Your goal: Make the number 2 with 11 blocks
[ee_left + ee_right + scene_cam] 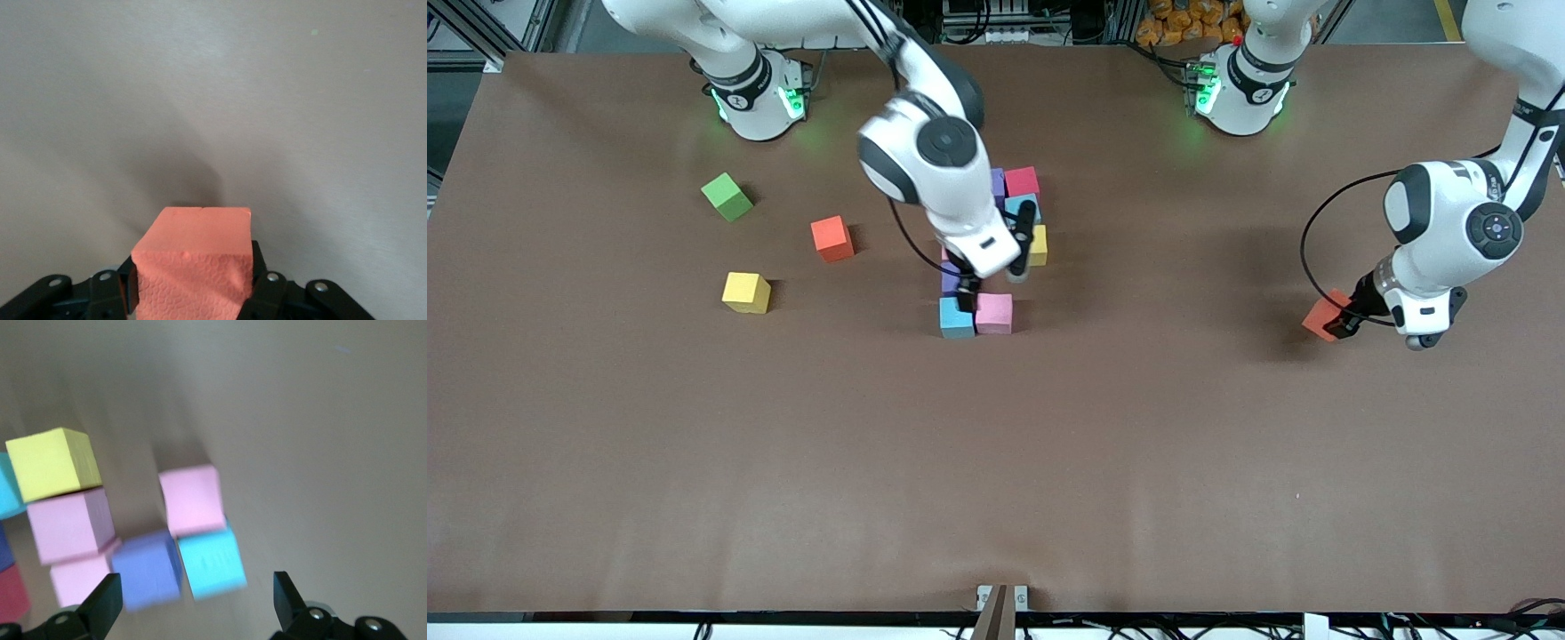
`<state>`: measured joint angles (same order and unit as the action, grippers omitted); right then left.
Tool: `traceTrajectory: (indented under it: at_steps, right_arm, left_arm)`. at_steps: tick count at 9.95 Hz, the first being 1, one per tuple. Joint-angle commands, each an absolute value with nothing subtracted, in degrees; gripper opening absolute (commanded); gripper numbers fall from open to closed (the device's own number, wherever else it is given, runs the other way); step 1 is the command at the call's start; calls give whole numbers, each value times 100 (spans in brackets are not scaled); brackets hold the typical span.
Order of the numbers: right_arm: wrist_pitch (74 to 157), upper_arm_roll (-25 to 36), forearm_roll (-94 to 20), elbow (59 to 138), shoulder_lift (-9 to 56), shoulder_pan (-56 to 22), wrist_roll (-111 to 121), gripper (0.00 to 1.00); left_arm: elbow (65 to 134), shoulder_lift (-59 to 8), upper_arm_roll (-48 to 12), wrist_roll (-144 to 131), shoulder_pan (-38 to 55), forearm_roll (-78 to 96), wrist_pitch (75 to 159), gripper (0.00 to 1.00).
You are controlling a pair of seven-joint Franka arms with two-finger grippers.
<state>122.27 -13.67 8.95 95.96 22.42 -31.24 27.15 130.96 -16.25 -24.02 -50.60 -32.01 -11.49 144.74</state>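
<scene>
we judge the number 2 [996,258] mid-worktop nearly built. our right gripper [996,267] hangs released over it. left gripper [1343,320] grasps a red-orange block [1319,315] near the left arm's end; orange block [832,238] & yellow block [746,292] wait loose.

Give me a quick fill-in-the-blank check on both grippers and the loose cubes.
1. The left gripper is shut on a ____ block.
2. The right gripper, over the partly built number 2, is ____.
3. The cube farthest toward the right arm's end, beside the orange block, is ____.

Missing words: red; open; green
</scene>
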Motion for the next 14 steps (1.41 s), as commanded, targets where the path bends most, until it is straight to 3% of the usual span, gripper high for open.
traceTrajectory:
  at_steps: [1,3,5,7,10,14]
  right_arm:
    - [11945,-899,712,10020,1058,-2918,2549,100]
    - [11901,-529,712,10046,600,-2595,2584,100]
    - [11523,-562,564,10046,344,-1692,2558,100]
    - [11514,-571,-260,9976,281,-751,2549,100]
    - [11085,-510,-325,9800,185,93,2216,100]
    - [9951,-510,-299,9300,-9,430,1540,100]
  left_arm:
    - [12737,-1634,-2793,-5631,-3217,-1028,13942,0]
    - [12324,-1845,-3102,-6473,-2999,-1028,13624,0]
    - [11973,-2012,-3102,-7230,-2542,-1028,13431,0]
    - [11446,-2345,-3094,-8317,-1972,-1020,13150,0]
    - [10637,-2881,-3094,-9769,-1137,-1020,12815,0]
    - [9942,-3514,-3067,-11756,24,-1046,12814,0]
